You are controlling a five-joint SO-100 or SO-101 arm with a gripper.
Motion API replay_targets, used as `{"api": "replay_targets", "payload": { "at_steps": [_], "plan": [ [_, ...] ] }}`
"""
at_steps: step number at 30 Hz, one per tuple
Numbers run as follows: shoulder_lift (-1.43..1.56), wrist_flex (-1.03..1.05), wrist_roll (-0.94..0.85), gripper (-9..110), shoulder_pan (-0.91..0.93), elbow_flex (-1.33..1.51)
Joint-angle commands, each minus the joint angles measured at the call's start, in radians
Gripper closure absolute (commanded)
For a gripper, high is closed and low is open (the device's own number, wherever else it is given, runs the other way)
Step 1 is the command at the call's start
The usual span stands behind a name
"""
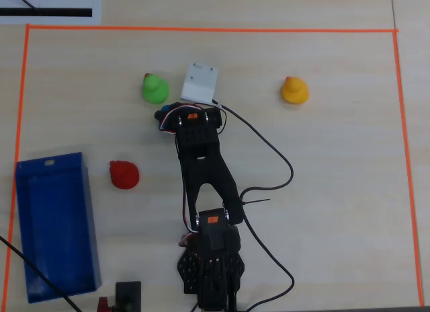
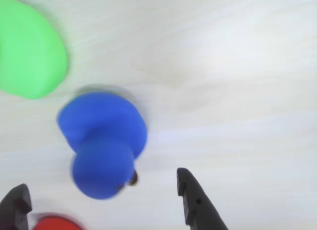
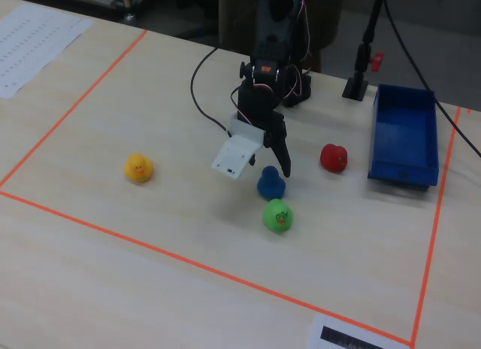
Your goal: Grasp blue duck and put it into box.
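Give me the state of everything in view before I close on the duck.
gripper: open, straddling the blue duck
blue duck: upright on the table, not yet grasped
green duck: upright, just beside the blue duck
red duck: on the table, near the box
yellow duck: upright, off alone
box: open, empty

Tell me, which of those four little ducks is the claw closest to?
The blue duck. It sits right under the open gripper, between its fingers, while the green duck, red duck and yellow duck lie farther off.
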Motion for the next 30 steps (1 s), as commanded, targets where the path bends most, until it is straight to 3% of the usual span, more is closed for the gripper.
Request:
{"api": "replay_targets", "payload": {
  "at_steps": [1,9,11,13,17,21,24,30],
  "plan": [
    [-0.020,-0.092,0.029,62,-0.029,0.008],
    [-0.092,-0.161,0.048,62,-0.041,0.017],
    [-0.114,-0.178,0.057,73,-0.049,0.021],
    [-0.127,-0.227,0.081,101,-0.058,0.052],
    [-0.118,-0.210,0.126,101,-0.077,0.080],
    [0.029,-0.055,0.169,101,-0.067,0.023],
    [0.144,0.172,0.235,101,-0.115,-0.089],
    [0.225,0.506,0.462,101,-0.509,-0.314]
  ]
}}
